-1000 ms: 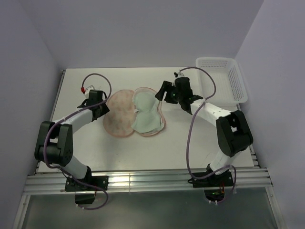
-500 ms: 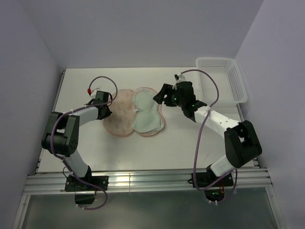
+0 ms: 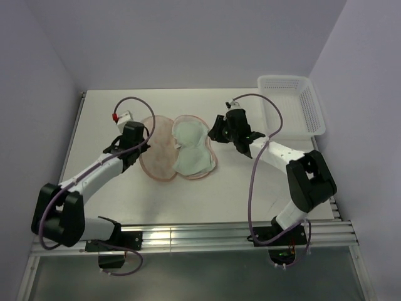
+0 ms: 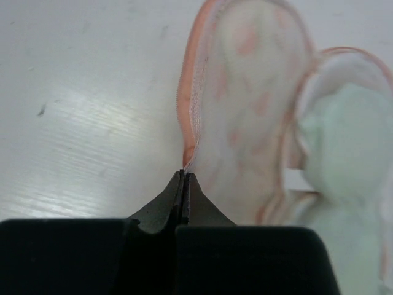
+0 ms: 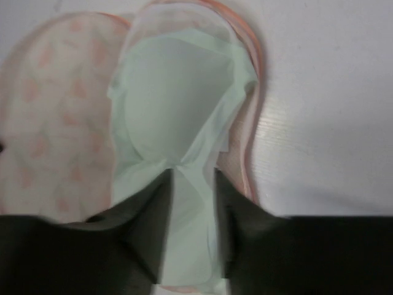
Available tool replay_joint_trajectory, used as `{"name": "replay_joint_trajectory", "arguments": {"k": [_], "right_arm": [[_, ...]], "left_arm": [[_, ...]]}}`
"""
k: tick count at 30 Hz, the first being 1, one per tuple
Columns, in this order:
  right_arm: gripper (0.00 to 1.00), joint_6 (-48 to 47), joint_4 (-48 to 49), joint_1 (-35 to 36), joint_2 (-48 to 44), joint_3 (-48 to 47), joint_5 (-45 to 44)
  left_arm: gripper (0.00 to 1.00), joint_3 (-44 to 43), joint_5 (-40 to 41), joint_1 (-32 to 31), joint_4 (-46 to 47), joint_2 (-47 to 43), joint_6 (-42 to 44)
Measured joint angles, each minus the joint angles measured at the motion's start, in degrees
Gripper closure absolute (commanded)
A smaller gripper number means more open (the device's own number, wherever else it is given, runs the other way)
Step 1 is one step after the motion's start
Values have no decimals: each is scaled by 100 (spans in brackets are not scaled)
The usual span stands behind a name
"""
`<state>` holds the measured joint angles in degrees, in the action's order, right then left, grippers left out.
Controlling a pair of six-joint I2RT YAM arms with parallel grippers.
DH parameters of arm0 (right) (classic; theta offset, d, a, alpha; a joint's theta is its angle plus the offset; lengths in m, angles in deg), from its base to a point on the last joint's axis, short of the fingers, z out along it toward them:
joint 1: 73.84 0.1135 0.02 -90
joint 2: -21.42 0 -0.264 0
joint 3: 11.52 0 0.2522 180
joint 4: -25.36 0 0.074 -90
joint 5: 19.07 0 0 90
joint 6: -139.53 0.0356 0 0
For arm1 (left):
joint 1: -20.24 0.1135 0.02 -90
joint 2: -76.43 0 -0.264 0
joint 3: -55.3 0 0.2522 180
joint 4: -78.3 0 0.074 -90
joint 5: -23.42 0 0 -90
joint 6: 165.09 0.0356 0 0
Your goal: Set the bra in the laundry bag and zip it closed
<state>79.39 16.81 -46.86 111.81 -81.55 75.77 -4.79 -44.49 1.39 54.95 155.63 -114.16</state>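
Bra (image 5: 178, 104): pale mint-green, soft matte cloth. Two rounded cups meet at a pinched middle. It lies in the right half of the opened bag, near the middle of the table.
Laundry bag (image 3: 160, 150): peanut-shaped pouch spread flat. The left half is cream-pink with faint orange blotches, and an orange-pink zip rim runs round the edge.
Left gripper (image 4: 183, 178): dark jaws pressed together, tips touching the bag's left rim. Whether any rim is pinched cannot be told.
Right gripper (image 5: 191, 184): jaws partly apart over the bag's right half, with mint cloth at the bra's middle showing between them.
Basket (image 3: 313, 110): white perforated plastic, rectangular, at the far right and well apart from the bag.
Table (image 3: 250, 188): white, smooth, faintly glossy.
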Motion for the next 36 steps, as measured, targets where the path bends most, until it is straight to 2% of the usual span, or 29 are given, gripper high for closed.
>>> {"name": "replay_joint_trajectory", "arguments": {"k": [2, 3, 5, 14, 22, 24, 25, 26, 28, 29, 31, 32, 36], "right_arm": [[75, -44, -72, -17, 258, -31, -107], [83, -26, -116, -28, 400, -31, -142], [89, -24, -247, -39, 658, -31, -186], [90, 13, -400, -76, 1027, -24, -326], [88, 31, -439, -138, 1222, 26, -328], [87, 33, -422, -184, 1202, 122, -323], [85, 39, -415, -214, 1167, 195, -332], [81, 44, -389, -245, 1113, 295, -334], [79, 81, -376, -345, 881, 590, -343], [78, 101, -356, -398, 719, 754, -369], [75, 153, -354, -496, 409, 999, -439], [74, 186, -332, -560, 229, 1110, -481], [74, 297, -201, -785, -382, 1370, -597]], "left_arm": [[100, -72, 129, -361, -39, -337, -20], [100, -138, 199, -557, -59, -450, -33], [100, -306, 348, -949, -131, -557, -63], [100, -1091, 621, -2052, -490, -306, -109], [99, -2855, 435, -2767, -446, 1121, -111], [93, -3263, 393, -2857, -402, 1537, -120], [89, -3447, 343, -2887, -378, 1751, -138], [81, -3565, 299, -2907, -337, 1939, -173], [74, -3729, 192, -2927, -275, 2275, -258], [63, -3781, 142, -2931, -258, 2413, -289], [53, -3845, -9, -2931, -192, 2675, -367], [43, -3845, -85, -2933, -184, 2767, -385], [39, -3838, -284, -2935, -146, 2830, -431]]}}
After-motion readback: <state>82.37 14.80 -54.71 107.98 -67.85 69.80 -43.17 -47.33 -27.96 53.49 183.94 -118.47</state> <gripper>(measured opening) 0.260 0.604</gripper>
